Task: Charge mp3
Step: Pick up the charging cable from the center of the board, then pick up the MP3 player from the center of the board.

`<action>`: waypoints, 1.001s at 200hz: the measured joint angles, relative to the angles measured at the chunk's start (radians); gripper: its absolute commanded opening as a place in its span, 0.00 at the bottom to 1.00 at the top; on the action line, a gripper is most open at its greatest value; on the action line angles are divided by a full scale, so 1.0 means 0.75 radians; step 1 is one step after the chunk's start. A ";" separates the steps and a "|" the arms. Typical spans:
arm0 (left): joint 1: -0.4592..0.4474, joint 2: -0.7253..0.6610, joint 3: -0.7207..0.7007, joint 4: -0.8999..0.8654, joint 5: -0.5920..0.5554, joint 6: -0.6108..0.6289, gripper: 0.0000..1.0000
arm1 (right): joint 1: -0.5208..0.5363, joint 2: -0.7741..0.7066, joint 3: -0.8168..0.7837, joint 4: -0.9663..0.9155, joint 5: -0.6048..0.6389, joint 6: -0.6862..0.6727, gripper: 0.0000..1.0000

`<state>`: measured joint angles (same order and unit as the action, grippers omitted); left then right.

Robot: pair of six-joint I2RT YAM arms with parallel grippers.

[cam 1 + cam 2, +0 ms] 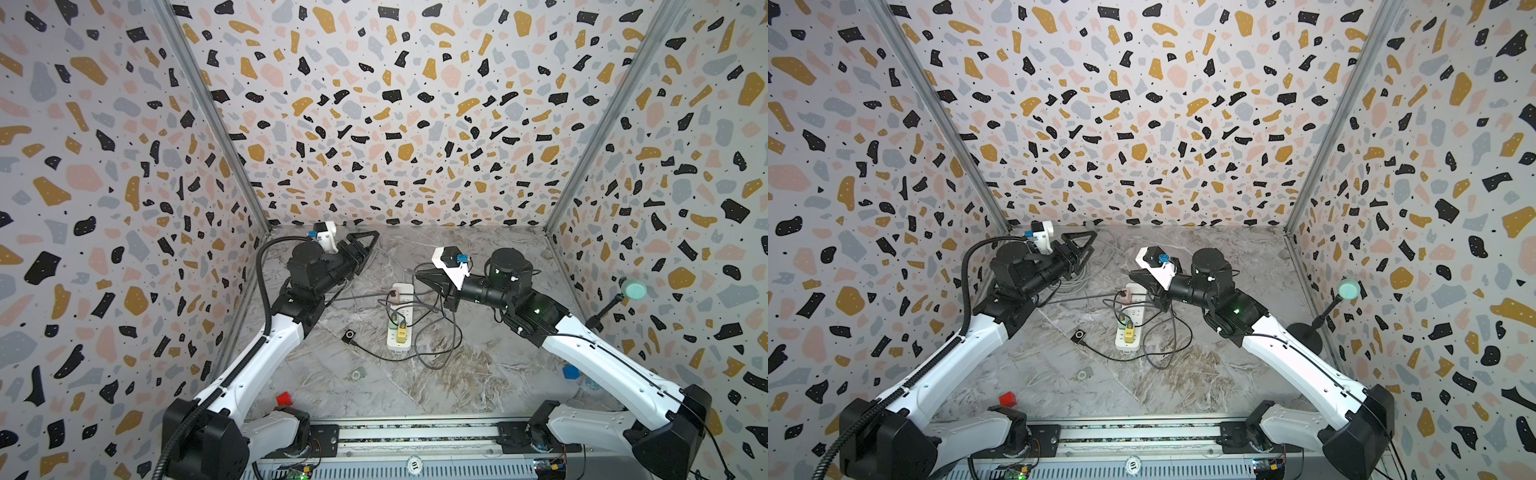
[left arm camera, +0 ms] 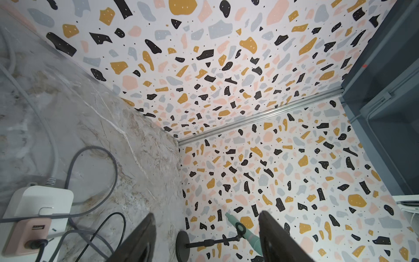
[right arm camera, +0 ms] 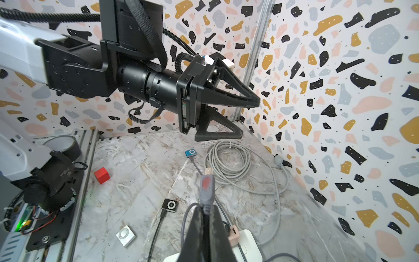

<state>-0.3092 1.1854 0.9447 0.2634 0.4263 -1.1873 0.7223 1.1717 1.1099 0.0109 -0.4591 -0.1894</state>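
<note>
The right claw (image 3: 205,209) is pinching a grey USB plug (image 3: 206,184) between closed jaws, hovering above the far end of the one white power strip (image 1: 400,320), beside its pink adapter (image 1: 393,295). The left claw (image 3: 247,118) is hanging near the far-left corner, jaws spread and holding nothing.

Three mp3 players are lying on the marble table (image 1: 478,374). A blue mp3 (image 3: 190,153) is sitting left of the right claw and beneath the left one, with a grey cable (image 3: 195,164) running from it toward the held plug. A black mp3 (image 1: 349,336) is resting nearer, left of the strip, with a black cable (image 1: 374,353) plugged into it. A silver mp3 (image 1: 357,374) is lying nearest, with no cable.

One red cube (image 1: 284,399) and one blue cube (image 1: 570,371) are sitting toward the near edge.
</note>
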 measured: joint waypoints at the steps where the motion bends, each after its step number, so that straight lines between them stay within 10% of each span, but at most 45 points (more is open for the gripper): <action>1: 0.000 0.000 0.000 -0.003 0.001 0.001 0.71 | 0.000 0.001 0.000 -0.001 0.001 -0.002 0.00; 138: 0.094 0.074 0.129 -1.173 -0.553 0.689 0.72 | -0.012 0.021 -0.001 -0.155 -0.040 -0.038 0.00; 200: 0.070 -0.167 -0.297 -1.268 -0.349 0.496 0.67 | -0.048 -0.023 -0.046 -0.152 -0.039 -0.038 0.00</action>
<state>-0.2565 1.0599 0.7223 -0.6872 0.1646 -0.8150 0.6861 1.1542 1.0756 -0.1028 -0.4881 -0.2176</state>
